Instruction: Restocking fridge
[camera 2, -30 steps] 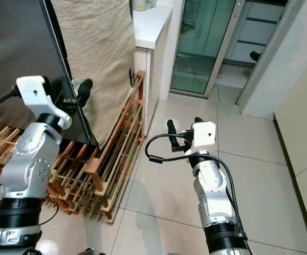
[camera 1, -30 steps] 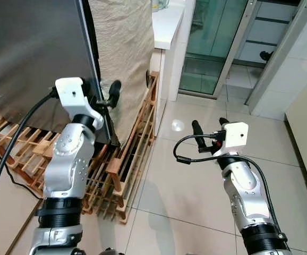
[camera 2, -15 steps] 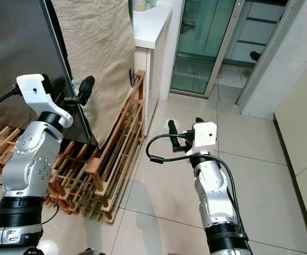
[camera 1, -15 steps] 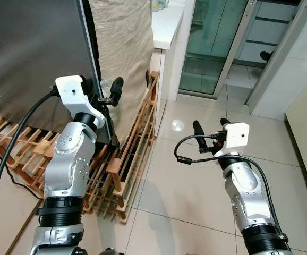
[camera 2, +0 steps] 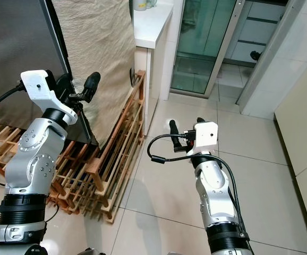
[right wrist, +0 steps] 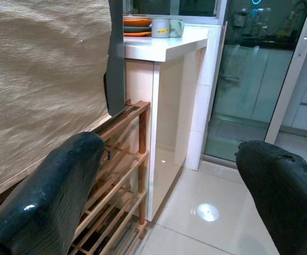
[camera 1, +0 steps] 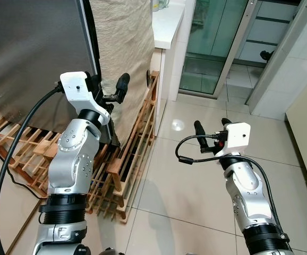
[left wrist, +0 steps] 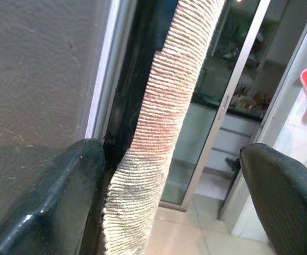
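The fridge's dark steel door [camera 1: 31, 48] stands at the left, with a beige ribbed cloth [camera 1: 124, 42] draped over the body beside it. My left gripper [camera 1: 108, 90] is raised at the door's right edge and is open; one finger [camera 1: 122, 82] lies in front of the cloth. In the left wrist view the black door edge [left wrist: 135, 90] and the cloth [left wrist: 164, 133] run between the two spread fingers [left wrist: 52, 207], with nothing held. My right gripper [camera 1: 212, 126] hovers open and empty over the tiled floor, pointing toward the counter.
A low wooden rack [camera 1: 127, 154] lies on the floor under and beside the fridge. A white counter [camera 1: 167, 21] with dishes [right wrist: 153, 24] stands behind it. A glass sliding door [camera 1: 212, 42] is at the back. Glossy tiled floor [camera 1: 185, 180] spreads to the right.
My left gripper has risen and shifted right along the door's edge. The right arm has barely moved.
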Tool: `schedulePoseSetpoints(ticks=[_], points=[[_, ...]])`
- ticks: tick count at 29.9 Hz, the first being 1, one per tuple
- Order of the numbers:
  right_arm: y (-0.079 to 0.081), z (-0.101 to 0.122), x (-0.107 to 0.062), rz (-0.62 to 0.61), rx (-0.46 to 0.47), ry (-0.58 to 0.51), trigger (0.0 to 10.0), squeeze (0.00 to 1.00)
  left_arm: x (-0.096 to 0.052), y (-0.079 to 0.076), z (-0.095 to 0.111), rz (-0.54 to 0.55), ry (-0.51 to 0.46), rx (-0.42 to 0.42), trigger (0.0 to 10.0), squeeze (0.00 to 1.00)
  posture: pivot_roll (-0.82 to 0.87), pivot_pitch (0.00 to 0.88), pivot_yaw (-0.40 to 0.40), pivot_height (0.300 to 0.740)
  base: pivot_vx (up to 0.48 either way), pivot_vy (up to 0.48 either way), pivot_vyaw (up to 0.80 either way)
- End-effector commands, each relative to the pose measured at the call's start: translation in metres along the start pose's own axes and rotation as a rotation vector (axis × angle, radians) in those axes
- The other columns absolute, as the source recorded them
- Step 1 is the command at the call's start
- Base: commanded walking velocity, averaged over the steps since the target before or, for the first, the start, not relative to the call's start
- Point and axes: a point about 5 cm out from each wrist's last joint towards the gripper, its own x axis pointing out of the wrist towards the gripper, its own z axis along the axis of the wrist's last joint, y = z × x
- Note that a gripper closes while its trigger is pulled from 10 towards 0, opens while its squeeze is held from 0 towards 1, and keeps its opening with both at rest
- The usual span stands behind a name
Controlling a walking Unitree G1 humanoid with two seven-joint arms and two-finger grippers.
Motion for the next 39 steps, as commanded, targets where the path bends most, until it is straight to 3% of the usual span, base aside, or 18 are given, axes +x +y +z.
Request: schedulePoseSetpoints(ticks=[1,7,9,11,12,14,16,19,21,22,25,28,30,31,33,34,36,39], points=[[-0.002,-0.001,0.001,-0.008,-0.003,0.003,10.0,0.00,0.011,-0.014,-0.004,-0.032,0.021,0.059,10.0,0.00,-0.15,0.000,-0.021,0.740,0.000,0.000,0.00],[0.000,0.001,0.004,0.002,-0.004,-0.002,10.0,0.00,0.032,-0.040,-0.013,-0.107,0.049,0.059,10.0,0.00,-0.16,0.000,-0.023,0.740,0.000,0.000,0.00],[0.000,0.003,0.006,0.003,-0.004,-0.006,10.0,0.00,0.048,-0.075,-0.023,-0.288,0.126,0.021,10.0,0.00,-0.17,0.000,-0.025,0.740,0.000,0.000,0.00],[-0.001,0.003,0.006,0.003,-0.004,-0.006,10.0,0.00,0.050,-0.082,-0.025,-0.321,0.146,0.008,10.0,0.00,-0.17,0.000,-0.025,0.740,0.000,0.000,0.00],[-0.001,0.004,0.005,0.002,-0.005,-0.008,10.0,0.00,0.057,-0.111,-0.022,-0.442,0.154,-0.038,10.0,0.00,-0.19,0.000,-0.018,0.740,0.000,0.000,0.00],[-0.001,0.003,0.003,0.001,-0.005,-0.008,10.0,0.00,0.059,-0.133,-0.020,-0.533,0.152,-0.066,10.0,0.00,-0.20,0.000,-0.012,0.740,0.000,0.000,0.00],[-0.002,0.003,0.001,-0.001,-0.005,-0.007,10.0,0.00,0.059,-0.143,-0.020,-0.571,0.148,-0.075,10.0,0.00,-0.21,0.000,-0.006,0.740,0.000,0.000,0.00],[-0.003,-0.002,-0.008,-0.009,0.001,0.014,10.0,0.00,0.052,-0.186,-0.011,-0.778,0.103,-0.170,10.0,0.00,-0.22,0.000,0.008,0.740,0.000,0.000,0.00],[-0.007,-0.009,-0.021,-0.016,0.009,0.046,10.0,0.00,0.045,-0.228,0.007,-0.958,0.054,-0.328,10.0,0.00,-0.22,0.000,0.002,0.740,0.000,0.000,0.00],[-0.007,-0.009,-0.021,-0.016,0.009,0.046,10.0,0.00,0.045,-0.228,0.007,-0.958,0.054,-0.328,10.0,0.00,-0.22,0.000,0.002,0.740,0.000,0.000,0.00],[-0.012,-0.018,-0.044,-0.027,-0.007,0.089,10.0,0.00,0.022,-0.275,0.034,-1.234,-0.016,-0.436,10.0,0.00,-0.28,0.000,0.037,0.740,0.000,0.000,0.00],[-0.012,-0.018,-0.047,-0.043,-0.007,0.088,10.0,0.00,0.024,-0.269,0.030,-1.219,-0.011,-0.411,10.0,0.00,-0.29,0.000,0.043,0.740,0.000,0.000,0.00],[-0.012,-0.018,-0.048,-0.063,-0.001,0.084,10.0,0.00,0.030,-0.250,0.023,-1.157,-0.003,-0.383,10.0,0.00,-0.29,0.000,0.040,0.740,0.000,0.000,0.00],[-0.011,-0.017,-0.048,-0.063,-0.001,0.080,10.0,0.00,0.036,-0.215,0.014,-1.059,0.006,-0.354,10.0,0.00,-0.29,0.000,0.035,0.740,0.000,0.000,0.00],[-0.010,-0.017,-0.048,-0.061,-0.001,0.080,10.0,0.00,0.037,-0.204,0.012,-1.032,0.010,-0.346,10.0,0.00,-0.29,0.000,0.035,0.740,0.000,0.000,0.00],[-0.010,-0.016,-0.047,-0.050,0.000,0.084,10.0,0.00,0.038,-0.168,0.005,-0.944,0.020,-0.307,10.0,0.00,-0.27,0.000,0.030,0.740,0.000,0.000,0.00],[-0.010,-0.016,-0.047,-0.047,0.001,0.086,10.0,0.00,0.038,-0.157,0.003,-0.915,0.024,-0.290,10.0,0.00,-0.25,0.000,0.022,0.740,0.000,0.000,0.00],[-0.010,-0.014,-0.038,-0.032,0.006,0.083,10.0,0.00,0.029,-0.083,-0.003,-0.747,0.047,-0.196,10.0,0.00,-0.20,0.000,0.001,0.740,0.000,0.000,0.00]])
